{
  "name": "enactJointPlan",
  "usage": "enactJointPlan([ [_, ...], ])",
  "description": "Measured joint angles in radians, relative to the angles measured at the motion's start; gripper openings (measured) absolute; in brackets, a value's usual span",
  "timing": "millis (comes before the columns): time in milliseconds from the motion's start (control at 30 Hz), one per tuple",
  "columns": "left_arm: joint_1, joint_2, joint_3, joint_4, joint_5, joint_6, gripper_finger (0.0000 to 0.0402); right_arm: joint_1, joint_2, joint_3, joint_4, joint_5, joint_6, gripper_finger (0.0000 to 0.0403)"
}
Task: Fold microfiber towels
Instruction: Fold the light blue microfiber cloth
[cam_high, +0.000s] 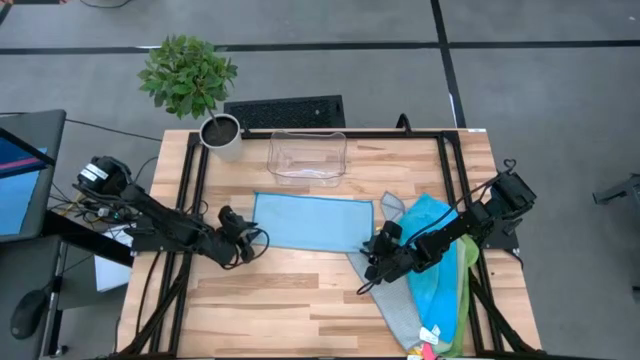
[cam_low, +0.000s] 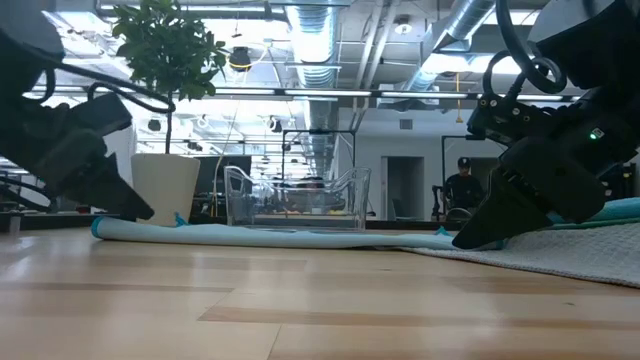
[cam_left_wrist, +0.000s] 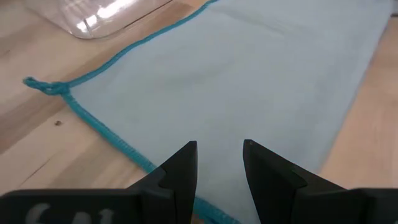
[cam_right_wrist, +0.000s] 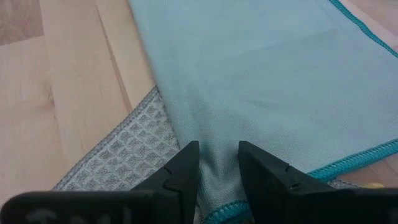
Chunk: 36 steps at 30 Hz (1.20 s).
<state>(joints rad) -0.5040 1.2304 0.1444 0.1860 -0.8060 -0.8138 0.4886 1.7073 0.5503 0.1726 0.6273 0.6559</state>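
Note:
A light blue towel (cam_high: 310, 222) with a teal hem lies flat as a wide rectangle in the middle of the table. My left gripper (cam_high: 243, 237) is open and low over its left edge (cam_left_wrist: 112, 140). My right gripper (cam_high: 372, 255) is open and low over its right end (cam_right_wrist: 267, 68). That end rests on a grey waffle towel (cam_right_wrist: 124, 155). A teal towel (cam_high: 432, 245), a lime green one (cam_high: 466, 290) and pink and yellow ones (cam_high: 430, 350) lie in a heap at the right, partly under my right arm. My left gripper slants down from the table's left over the light blue towel's left edge (cam_left_wrist: 149, 163), one finger (cam_left_wrist: 183, 171) on each side of a flat strip of cloth. I cannot tell whether the fingertips touch it. My right gripper slants down from the table's right over the towel's right end near its hem (cam_right_wrist: 214, 211), flat cloth showing in the gap. I cannot tell whether the fingertips (cam_right_wrist: 186, 168) touch it.
A clear plastic bin (cam_high: 307, 157) stands just beyond the towel's far edge. A potted plant (cam_high: 190, 75) stands at the far left corner. Bare wood lies along the near side (cam_high: 290, 310). A person (cam_low: 462, 190) shows in the room behind.

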Motion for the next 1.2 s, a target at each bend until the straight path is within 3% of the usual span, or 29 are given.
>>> enactJointPlan([
  [333, -0.098, 0.010, -0.008, -0.010, -0.043, -0.035, 0.0121, 0.000, 0.000, 0.000, -0.001, 0.001, 0.026, 0.0137],
  [767, -0.127, 0.261, -0.004, 0.135, -0.083, -0.126, 0.0121, 0.000, 0.000, 0.000, 0.000, 0.000, 0.027, 0.0137],
  [1200, -0.126, 0.235, 0.007, 0.100, -0.019, -0.111, 0.0121, 0.000, 0.000, 0.000, -0.004, 0.000, 0.028, 0.0135],
])
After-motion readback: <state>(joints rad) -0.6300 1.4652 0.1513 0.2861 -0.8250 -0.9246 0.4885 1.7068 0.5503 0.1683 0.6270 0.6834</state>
